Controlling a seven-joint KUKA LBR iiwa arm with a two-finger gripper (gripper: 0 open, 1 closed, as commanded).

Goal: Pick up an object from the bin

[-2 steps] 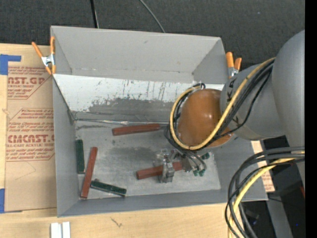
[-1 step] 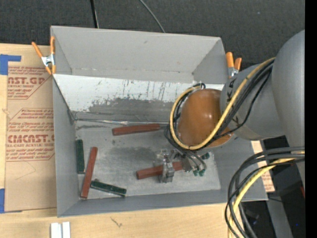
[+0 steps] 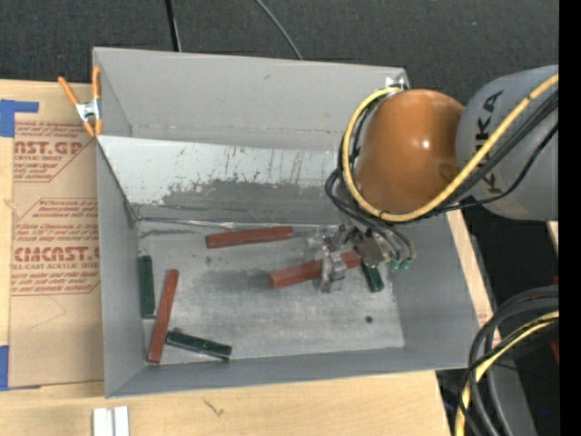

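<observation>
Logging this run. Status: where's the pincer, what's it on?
Pincer low over right end of middle red stick. Green stick close beside it, on the view's right. A second red stick farther back, apart.

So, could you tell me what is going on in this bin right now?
The arm reaches in from the right; its gripper is down at the right end of a reddish-brown stick in the middle of the bin. A second reddish stick lies just behind it, a short green piece beside the gripper. The stick looks flat, not lifted.
</observation>
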